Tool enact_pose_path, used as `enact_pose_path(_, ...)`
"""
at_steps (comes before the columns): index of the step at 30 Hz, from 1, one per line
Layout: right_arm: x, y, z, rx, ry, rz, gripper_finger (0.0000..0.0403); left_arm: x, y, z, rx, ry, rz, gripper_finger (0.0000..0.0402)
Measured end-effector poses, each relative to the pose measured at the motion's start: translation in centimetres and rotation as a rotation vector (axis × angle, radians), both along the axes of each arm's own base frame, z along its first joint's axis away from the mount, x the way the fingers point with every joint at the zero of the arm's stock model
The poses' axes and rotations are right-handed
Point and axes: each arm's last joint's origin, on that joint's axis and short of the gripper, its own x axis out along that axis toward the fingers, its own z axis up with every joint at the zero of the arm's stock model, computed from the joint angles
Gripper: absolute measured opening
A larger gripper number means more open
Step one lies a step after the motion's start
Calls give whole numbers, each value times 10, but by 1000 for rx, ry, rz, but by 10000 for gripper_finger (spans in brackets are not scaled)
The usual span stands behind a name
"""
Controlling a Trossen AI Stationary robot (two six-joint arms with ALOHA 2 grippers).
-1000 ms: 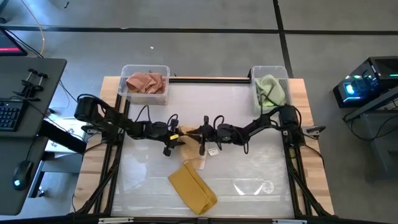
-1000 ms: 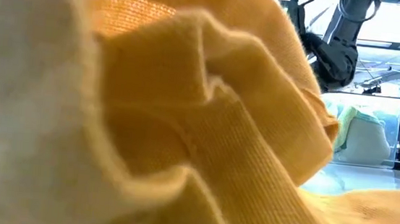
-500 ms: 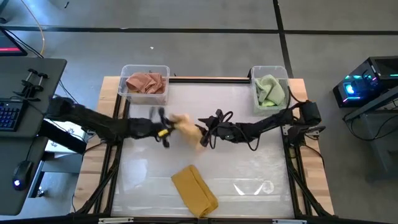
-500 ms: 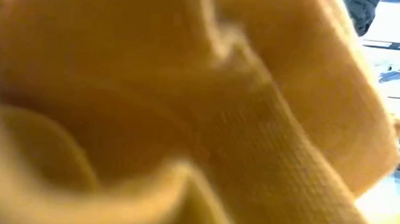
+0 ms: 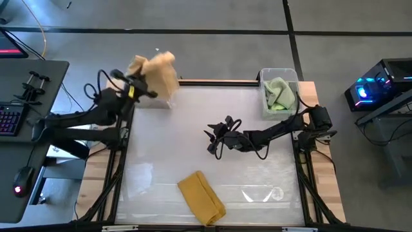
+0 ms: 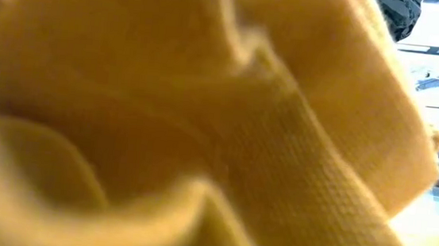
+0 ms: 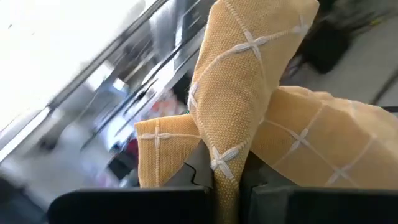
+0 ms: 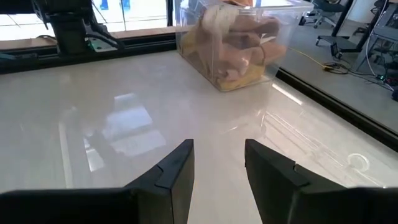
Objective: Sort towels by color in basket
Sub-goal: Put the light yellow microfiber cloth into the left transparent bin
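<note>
A pale orange checked towel is up in the air over the far-left clear bin, which holds salmon pink towels. My left gripper is shut on it. My right gripper stands open over the middle of the table with nothing between its fingers. A mustard yellow towel lies bunched near the table's front edge and fills the low view. Light green towels lie in the far-right bin. My left gripper pinches a bunched fold of the checked towel between its two fingers; several layers show there. The fingers come from the table's left side. The towel is lifted clear and stands out beyond the fingers in loose folds, above the left bin.
The far-right bin stands at the table's back right corner. A black bar runs along the far edge between the bins. The tabletop is pale and glossy. A desk with a keyboard stands left of the table.
The checked towel was between both grippers at the table's middle; it is now only in my left gripper, clear of my right one. My left gripper has swung with it toward the far left corner and up, over the bin. My right gripper has stayed near the middle.
</note>
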Motion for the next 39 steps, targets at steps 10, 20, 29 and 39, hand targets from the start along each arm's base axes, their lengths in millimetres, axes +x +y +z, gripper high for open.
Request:
enact_pose_path(10,-1,0,-3,-2,30,3,137,-20,65,-27,-135,89,157,5)
enact_pose_path(20,-2,0,-5,-3,53,6,137,-27,88,-78,-590,64,119,8)
enact_pose_path(29,-2,0,-5,13,50,0,137,-32,94,-55,-724,-114,88,112)
enact_pose_path(39,-2,0,-6,16,49,-1,137,-37,84,3,-774,-195,97,164)
